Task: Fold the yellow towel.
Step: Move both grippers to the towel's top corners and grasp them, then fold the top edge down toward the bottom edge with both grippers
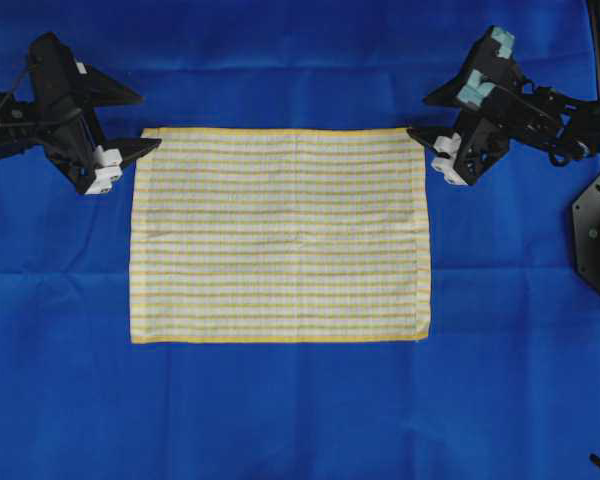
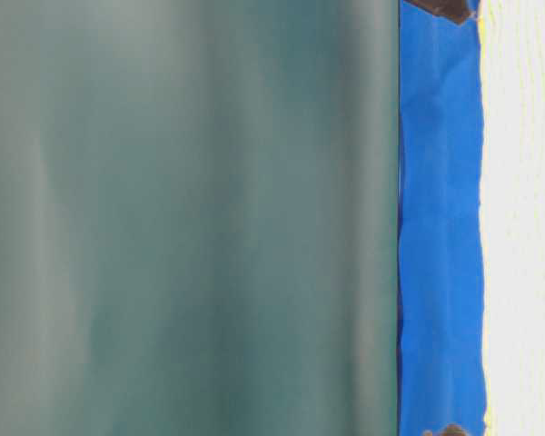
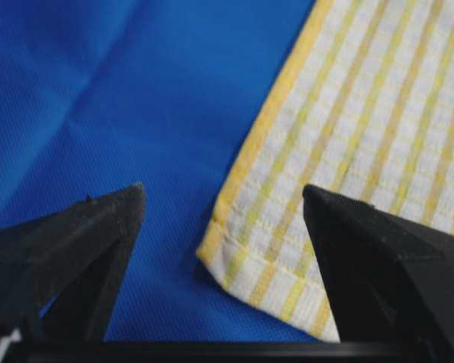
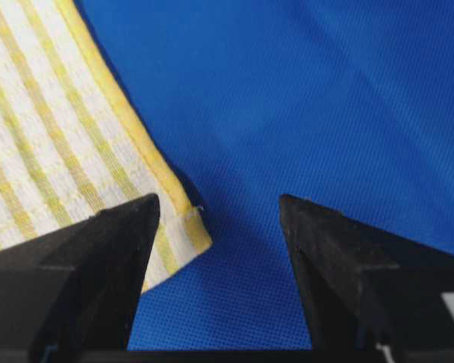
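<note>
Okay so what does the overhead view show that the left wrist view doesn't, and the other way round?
Only the overhead view shows the whole yellow towel lying flat, and the right tool open at its far right corner. Only the left wrist view shows the corner's hem stitching up close, with one finger over the cloth and the other over bare blue cloth. Both show the left tool open, straddling that towel corner.
</note>
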Action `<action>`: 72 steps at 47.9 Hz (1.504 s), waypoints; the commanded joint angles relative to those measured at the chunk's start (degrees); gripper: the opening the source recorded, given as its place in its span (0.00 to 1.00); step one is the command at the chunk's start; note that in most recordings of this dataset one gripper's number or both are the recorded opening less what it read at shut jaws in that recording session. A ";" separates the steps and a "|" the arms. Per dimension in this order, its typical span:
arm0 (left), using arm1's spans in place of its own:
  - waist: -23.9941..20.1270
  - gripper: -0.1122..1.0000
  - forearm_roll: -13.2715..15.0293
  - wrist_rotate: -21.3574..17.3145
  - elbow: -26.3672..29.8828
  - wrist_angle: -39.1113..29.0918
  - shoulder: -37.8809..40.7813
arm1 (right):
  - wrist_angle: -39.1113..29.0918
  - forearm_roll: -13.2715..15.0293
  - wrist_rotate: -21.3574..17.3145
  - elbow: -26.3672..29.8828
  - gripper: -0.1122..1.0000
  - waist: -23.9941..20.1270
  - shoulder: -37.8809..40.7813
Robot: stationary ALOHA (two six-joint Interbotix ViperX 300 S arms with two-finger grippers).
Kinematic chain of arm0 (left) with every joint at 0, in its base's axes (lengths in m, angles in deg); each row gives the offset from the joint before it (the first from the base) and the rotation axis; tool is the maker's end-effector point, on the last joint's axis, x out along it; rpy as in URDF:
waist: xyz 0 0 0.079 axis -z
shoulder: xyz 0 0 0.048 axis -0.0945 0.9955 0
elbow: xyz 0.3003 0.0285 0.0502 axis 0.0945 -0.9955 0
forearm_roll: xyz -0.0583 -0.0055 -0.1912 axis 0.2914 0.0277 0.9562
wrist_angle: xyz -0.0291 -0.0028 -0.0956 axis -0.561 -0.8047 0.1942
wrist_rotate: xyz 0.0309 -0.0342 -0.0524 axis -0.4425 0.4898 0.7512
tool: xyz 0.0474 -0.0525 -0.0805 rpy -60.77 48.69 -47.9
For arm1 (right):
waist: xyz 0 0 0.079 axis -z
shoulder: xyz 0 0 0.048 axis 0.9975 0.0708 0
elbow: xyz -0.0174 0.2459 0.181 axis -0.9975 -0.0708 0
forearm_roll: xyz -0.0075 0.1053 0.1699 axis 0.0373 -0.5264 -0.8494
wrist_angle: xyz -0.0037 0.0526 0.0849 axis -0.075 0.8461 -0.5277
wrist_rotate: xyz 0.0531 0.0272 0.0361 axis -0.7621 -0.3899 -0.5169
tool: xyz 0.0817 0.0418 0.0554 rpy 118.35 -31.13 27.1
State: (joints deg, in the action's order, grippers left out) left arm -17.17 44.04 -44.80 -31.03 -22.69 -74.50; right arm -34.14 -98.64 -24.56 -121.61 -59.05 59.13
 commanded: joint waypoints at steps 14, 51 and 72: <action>-0.44 0.72 0.09 0.44 2.29 0.88 6.42 | 0.79 -2.11 0.00 1.23 0.66 0.00 4.13; -2.29 0.14 0.09 -1.23 5.19 -4.57 5.45 | 1.05 -6.06 0.00 0.88 0.14 -1.67 2.72; -3.25 0.14 0.18 -3.08 6.06 -10.46 -0.79 | 0.53 -6.06 0.97 0.62 0.14 0.09 -2.90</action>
State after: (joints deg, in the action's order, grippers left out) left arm -20.24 44.12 -47.88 -25.49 -32.97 -73.19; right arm -33.70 -104.53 -23.77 -121.34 -59.14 57.55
